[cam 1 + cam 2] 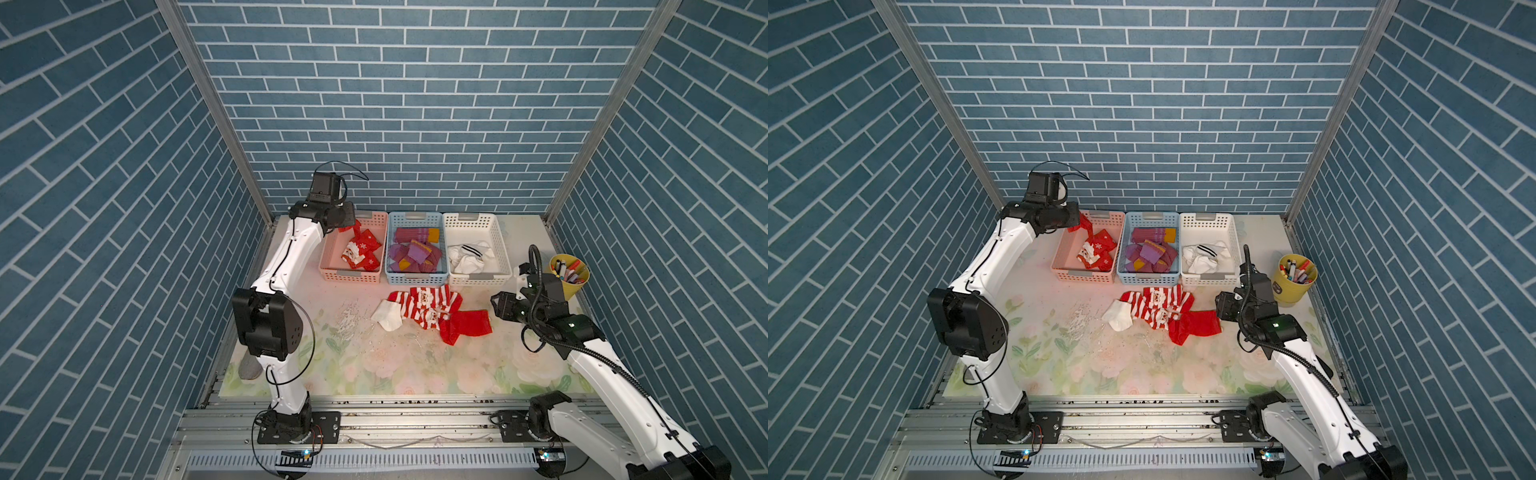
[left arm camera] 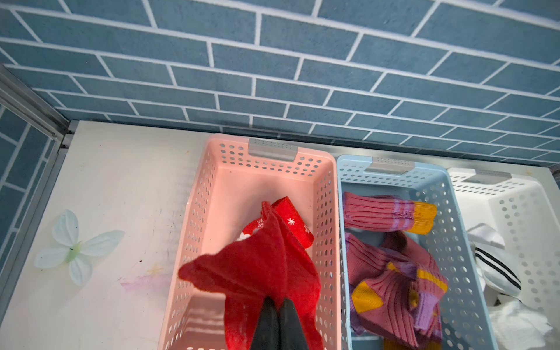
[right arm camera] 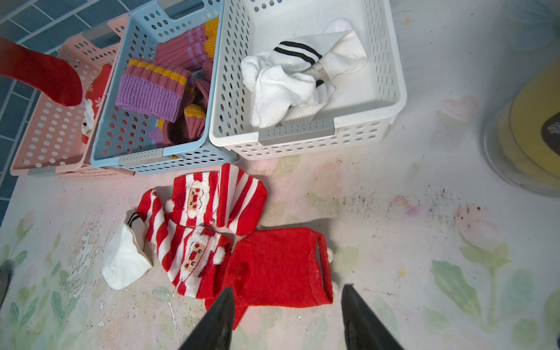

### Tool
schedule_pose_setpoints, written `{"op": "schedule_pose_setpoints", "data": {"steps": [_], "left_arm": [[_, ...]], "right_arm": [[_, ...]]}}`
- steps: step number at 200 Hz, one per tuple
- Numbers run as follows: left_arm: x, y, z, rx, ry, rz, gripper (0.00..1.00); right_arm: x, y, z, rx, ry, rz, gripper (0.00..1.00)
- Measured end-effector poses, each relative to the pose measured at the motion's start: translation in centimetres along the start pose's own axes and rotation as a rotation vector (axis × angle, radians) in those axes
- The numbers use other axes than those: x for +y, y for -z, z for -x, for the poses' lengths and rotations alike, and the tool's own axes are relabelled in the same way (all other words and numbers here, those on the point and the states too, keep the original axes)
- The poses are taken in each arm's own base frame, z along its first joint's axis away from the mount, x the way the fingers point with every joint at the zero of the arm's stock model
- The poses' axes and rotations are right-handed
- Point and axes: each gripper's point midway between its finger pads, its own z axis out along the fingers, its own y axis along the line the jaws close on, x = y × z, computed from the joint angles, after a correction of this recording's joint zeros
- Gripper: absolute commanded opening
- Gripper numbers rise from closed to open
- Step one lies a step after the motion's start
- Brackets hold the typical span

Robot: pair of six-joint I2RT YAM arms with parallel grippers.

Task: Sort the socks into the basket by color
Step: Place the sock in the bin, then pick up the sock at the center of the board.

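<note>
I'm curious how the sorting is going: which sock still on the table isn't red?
The white sock, at the end nearer the left arm; the other socks there are red.

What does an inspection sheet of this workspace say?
Surface: scuffed floral mat.
Job's things: pink basket holds red socks, blue basket purple socks, white basket white socks; loose on mat: Santa socks, plain red sock, white sock.
Clutter: yellow cup of markers.
Hands: left hand shut on hanging red sock over pink basket; right hand open near plain red sock.
Cables: black cables on both arms.
Surroundings: blue brick-pattern walls.
</note>
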Motion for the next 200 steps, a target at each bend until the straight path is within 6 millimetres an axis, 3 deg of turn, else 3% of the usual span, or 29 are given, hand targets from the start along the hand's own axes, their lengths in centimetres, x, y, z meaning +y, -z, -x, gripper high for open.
{"op": "schedule_pose_setpoints", "data": {"steps": [13,37,51,69,153,200], "left_arm": [[0.4,-0.6,-0.3,0.009,0.017,0.007,0.01],[0.8,-1.5,-1.4,0.028,0.046,0.020,0.14],[1.1,-2.1,-2.3,0.046,0.064,0.028,0.28],[1.3,-2.9,-3.2,0.071,0.076,0.038,0.34],[1.7,-4.0,-5.2,0.109,0.090,0.045,0.39],[1.7,-2.0,-7.8,0.135,0.089,0.033,0.41]], "right_arm": [[0.0,0.0,-0.1,0.002,0.000,0.000,0.57],[0.0,0.0,-0.1,0.002,0.000,-0.001,0.57],[0.0,0.0,-0.1,0.003,0.000,-0.001,0.57],[0.0,0.0,-0.1,0.004,0.000,-0.001,0.57],[-0.1,0.0,-0.2,0.010,0.000,-0.004,0.59],[-0.2,-0.6,-0.7,0.035,-0.002,-0.008,0.59]]}}
